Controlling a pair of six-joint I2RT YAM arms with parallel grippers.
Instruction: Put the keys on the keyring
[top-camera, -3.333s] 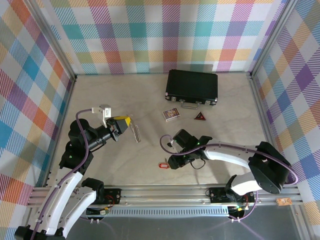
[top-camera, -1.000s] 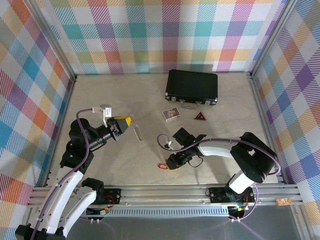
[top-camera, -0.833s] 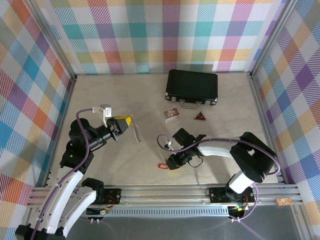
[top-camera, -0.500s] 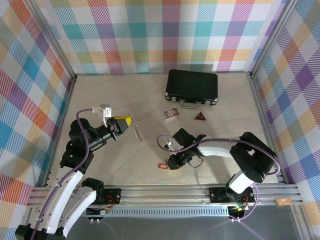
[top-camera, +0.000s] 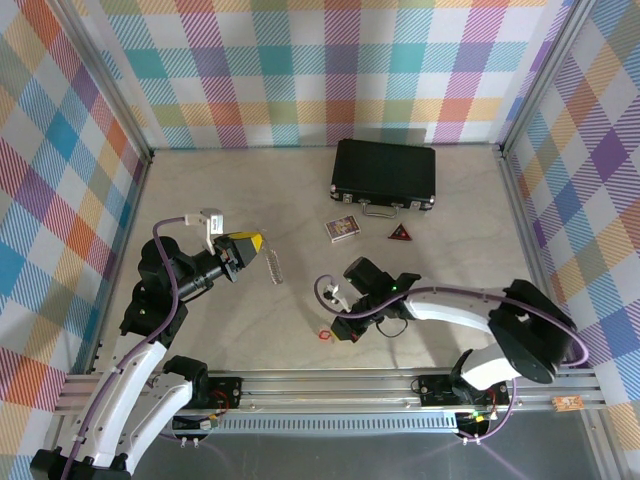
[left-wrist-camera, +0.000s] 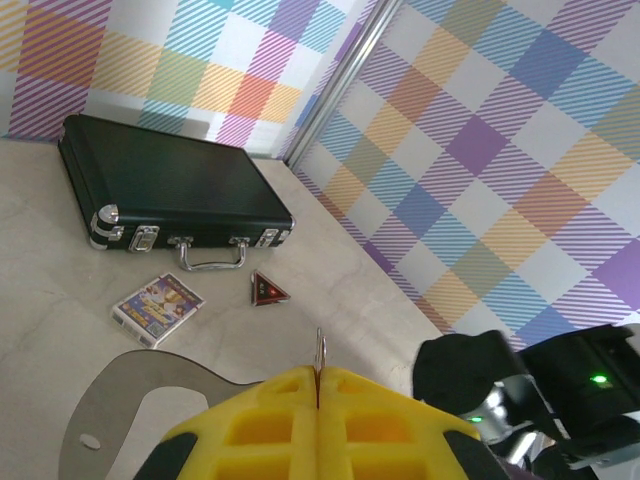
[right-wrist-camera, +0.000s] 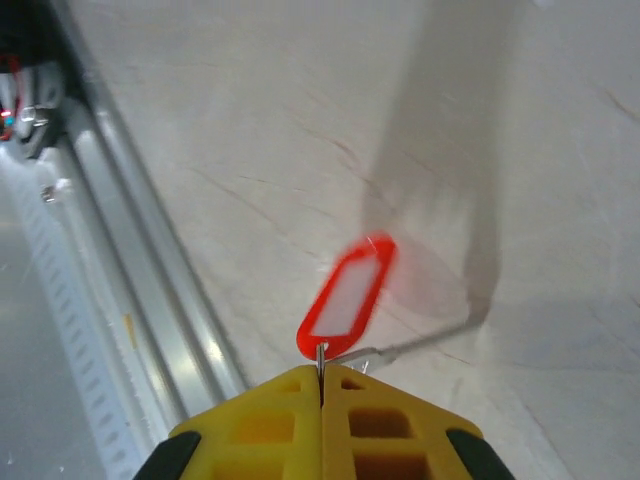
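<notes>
Left claw (left-wrist-camera: 318, 378) grips the keyring (left-wrist-camera: 320, 350), right claw (right-wrist-camera: 320, 378) barely pinches the key (right-wrist-camera: 345, 298) off its tips; one swing, we lose it

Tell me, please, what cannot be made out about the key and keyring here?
- Keyring, left wrist view: seen as an edge-on sliver; the rest is hidden between the shut left pincer's yellow fingers.
- Key, right wrist view: red tag blurred; its metal end is mostly hidden inside the shut right pincer.
- Top view: the key is too small for detail.
</notes>
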